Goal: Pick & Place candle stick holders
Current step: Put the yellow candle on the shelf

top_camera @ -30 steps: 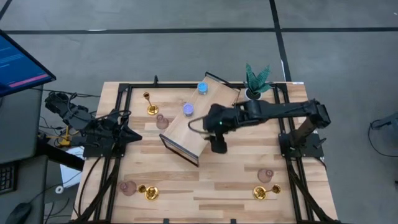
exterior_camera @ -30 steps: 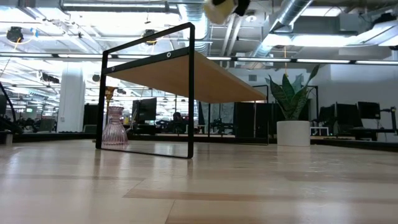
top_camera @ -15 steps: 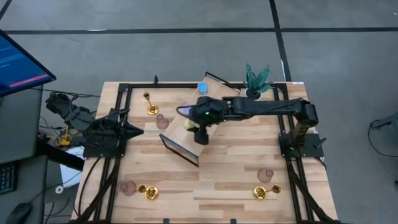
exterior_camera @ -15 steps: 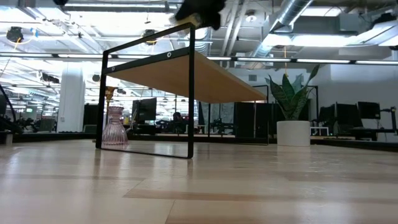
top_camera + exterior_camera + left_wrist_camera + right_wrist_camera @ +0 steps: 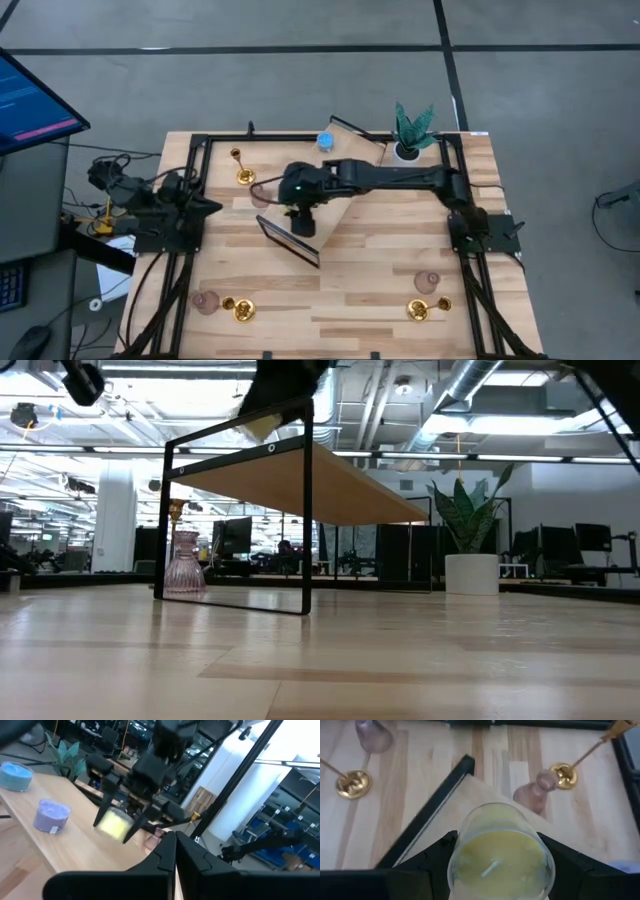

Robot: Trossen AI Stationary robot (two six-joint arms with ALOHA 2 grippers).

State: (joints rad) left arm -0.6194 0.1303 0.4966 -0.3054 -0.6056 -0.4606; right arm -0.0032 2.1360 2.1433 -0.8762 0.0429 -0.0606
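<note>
My right gripper [image 5: 300, 212] reaches over the raised wooden shelf [image 5: 335, 205] and is shut on a little round yellow candle holder [image 5: 500, 852], which also shows in the left wrist view [image 5: 116, 826] and the low view [image 5: 262, 426]. A violet holder [image 5: 51, 815] and a blue one [image 5: 326, 142] stand on the shelf top. Gold stemmed holders [image 5: 243, 170] [image 5: 240, 310] [image 5: 420, 310] and pink bulbous ones [image 5: 262, 195] [image 5: 207, 300] [image 5: 428, 282] stand on the table. My left gripper [image 5: 205, 207] waits shut at the table's left. My right gripper pinches the yellow holder's round glass wall [image 5: 465, 845] between its two fingers [image 5: 105, 802], one on each side. The fingers come from above, slanting down. The holder sits upright with its open top up, close over the shelf's left end; I cannot tell whether it touches the wood.
A green plant in a white pot [image 5: 410, 130] stands at the far right, behind the shelf. The shelf's black metal frame [image 5: 305, 510] stands on the table. Black rails [image 5: 200, 150] border the table's sides. Bare wood lies along the near middle.
My right gripper has carried the yellow holder toward the table's left edge, along the shelf top, and has come down closer to the shelf. It stays shut on the holder.
</note>
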